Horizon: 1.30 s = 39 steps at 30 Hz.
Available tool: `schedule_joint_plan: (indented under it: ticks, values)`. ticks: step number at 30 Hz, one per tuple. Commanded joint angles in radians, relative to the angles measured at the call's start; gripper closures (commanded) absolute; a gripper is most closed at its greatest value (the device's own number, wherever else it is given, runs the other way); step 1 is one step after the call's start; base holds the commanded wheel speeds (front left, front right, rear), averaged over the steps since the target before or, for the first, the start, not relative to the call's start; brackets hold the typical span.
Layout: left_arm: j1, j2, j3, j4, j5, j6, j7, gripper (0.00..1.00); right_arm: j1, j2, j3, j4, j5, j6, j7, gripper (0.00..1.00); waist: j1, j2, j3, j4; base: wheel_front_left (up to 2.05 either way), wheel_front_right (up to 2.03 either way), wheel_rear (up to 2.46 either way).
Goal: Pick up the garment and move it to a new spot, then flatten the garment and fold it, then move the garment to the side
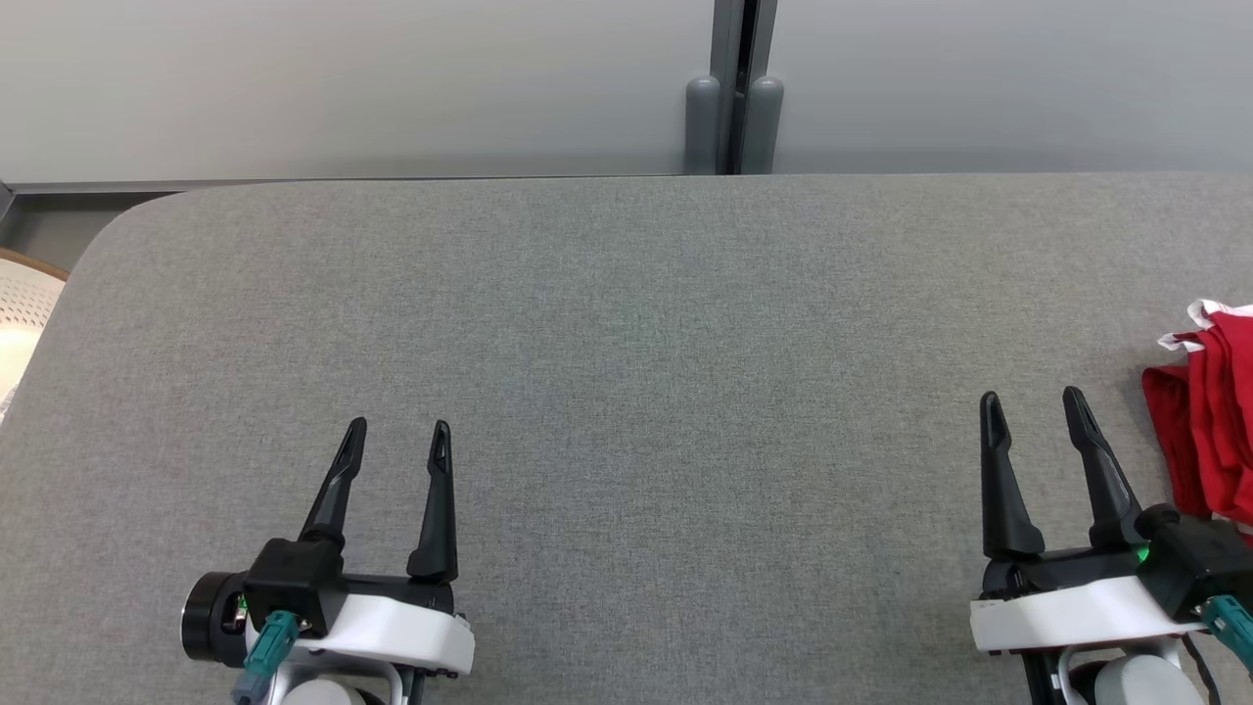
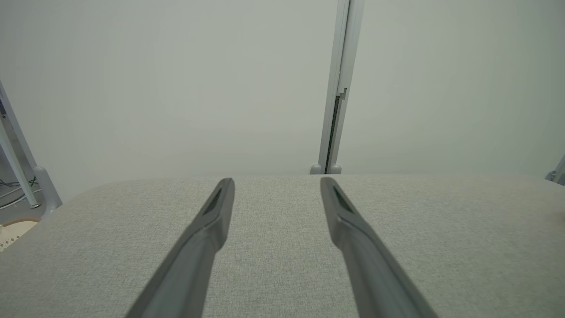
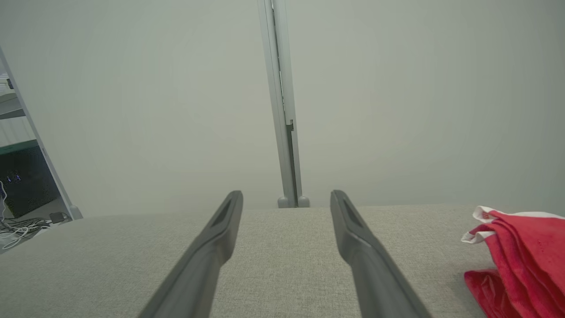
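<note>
Garment (image 1: 1212, 421): a folded, layered bundle of red fabric with a white trimmed edge is seen lying on the table at its right side; it is partly cut off by the head view's border, and soft vertical folds are shown.
Table (image 1: 626, 323): the top is covered in grey woven, felt-like cloth, and its far-left corner is rounded.
Left gripper (image 1: 399, 424): 2 long, dark, tapered fingers are held spread wide over the near-left part of the table, with nothing between them.
Right gripper (image 1: 1033, 394): the jaws are likewise held wide and nothing is gripped; the garment is seen just beside its right finger, apart from it.
Partition (image 1: 392, 88): 2 smooth, pale grey panels are joined behind the table's far edge.
Post (image 1: 734, 59): a slim vertical metal strip is set between the panels, ending in 2 rounded grey feet.
Perforated object (image 1: 20, 304): a cream, dotted surface with a brown rim is glimpsed past the table's left edge; what it is cannot be told.
</note>
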Motion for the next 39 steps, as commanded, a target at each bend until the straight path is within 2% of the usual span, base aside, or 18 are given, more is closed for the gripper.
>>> schedule_joint_plan:
  ticks: [1,8,14,15,19,39]
  values:
    - [0.006,0.004,0.009,-0.006,0.004,-0.007,0.001,0.00,0.007,-0.002,0.004,-0.002,0.007,-0.001,-0.005,0.00,0.0000,-0.0001,0.000,0.000,0.00,0.00,0.00]
    - [0.009,0.004,0.014,0.018,-0.029,-0.033,0.001,0.00,0.007,-0.002,0.009,-0.005,0.008,-0.001,-0.005,0.00,0.0000,-0.0001,0.001,0.002,0.00,0.00,0.00]
    - [0.001,0.004,0.025,0.023,-0.050,-0.031,0.001,0.00,0.003,-0.002,0.009,-0.002,0.013,-0.001,-0.005,0.00,0.0000,-0.0001,0.005,0.002,0.00,0.00,0.00]
    - [0.005,0.000,0.021,0.024,-0.051,-0.031,0.000,1.00,0.000,0.000,0.008,-0.001,0.010,0.000,0.000,1.00,0.0000,-0.0001,0.005,0.002,0.00,0.00,0.00]
    - [0.019,-0.003,0.017,0.050,-0.061,-0.032,0.001,1.00,0.017,0.002,0.009,0.024,0.020,0.000,0.003,1.00,0.0000,-0.0001,0.005,0.002,0.00,0.00,0.00]
    - [0.002,0.021,0.061,0.065,-0.439,-0.077,0.076,1.00,0.003,-0.020,-0.008,0.049,0.413,0.000,0.078,1.00,0.0000,-0.0001,-0.013,-0.012,0.00,0.00,0.00]
